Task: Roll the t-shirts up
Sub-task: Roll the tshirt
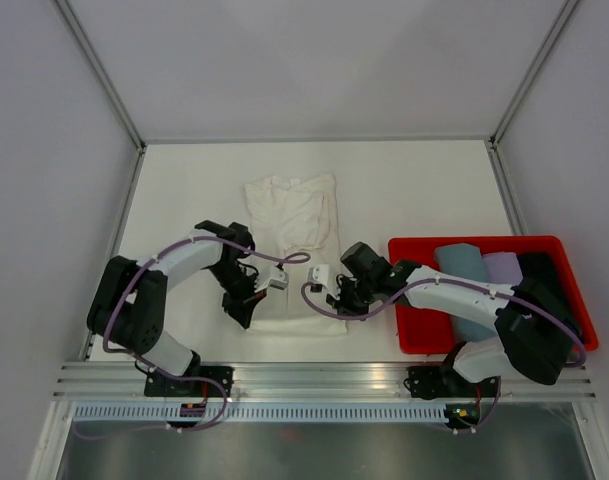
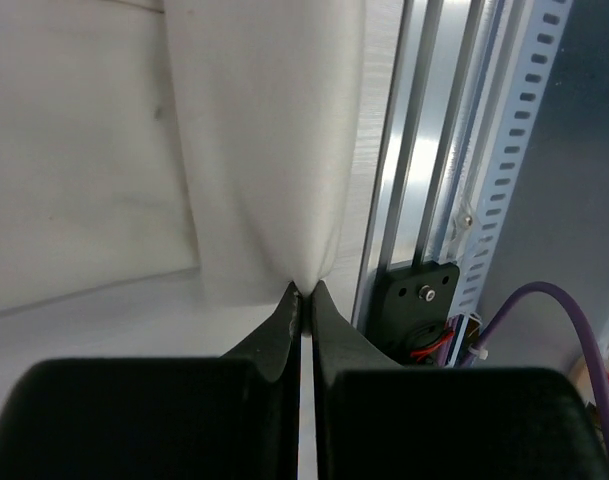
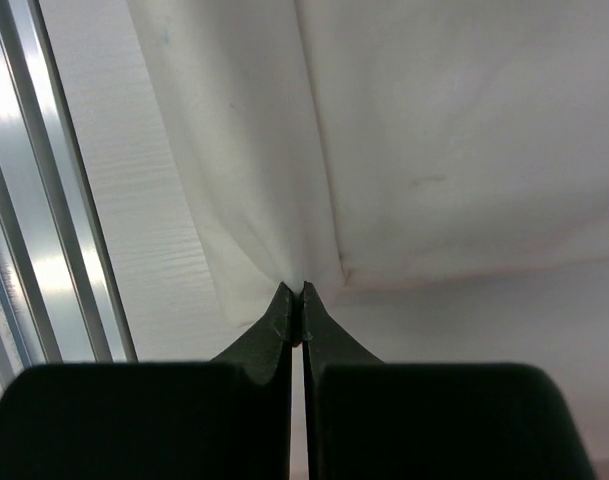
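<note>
I've L gripper (image 2: 302,292) & R gripper (image 3: 302,290) clamped on cream t-shirt (image 1: 296,215) hem, lower centre — limp, prob. light, so hold both corners.

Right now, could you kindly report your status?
Left pincer and right pincer shut on cream t-shirt, near edge. Not yet rolled. Red bin aside.

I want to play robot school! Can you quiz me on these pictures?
1. True or false: the left hand and the right hand both pinch the cream shirt.
2. What colour is the bin? A blue, B red, C green.
3. Fill in: the bin holds ___ shirts.
Key: 1 true; 2 B; 3 three.
</note>
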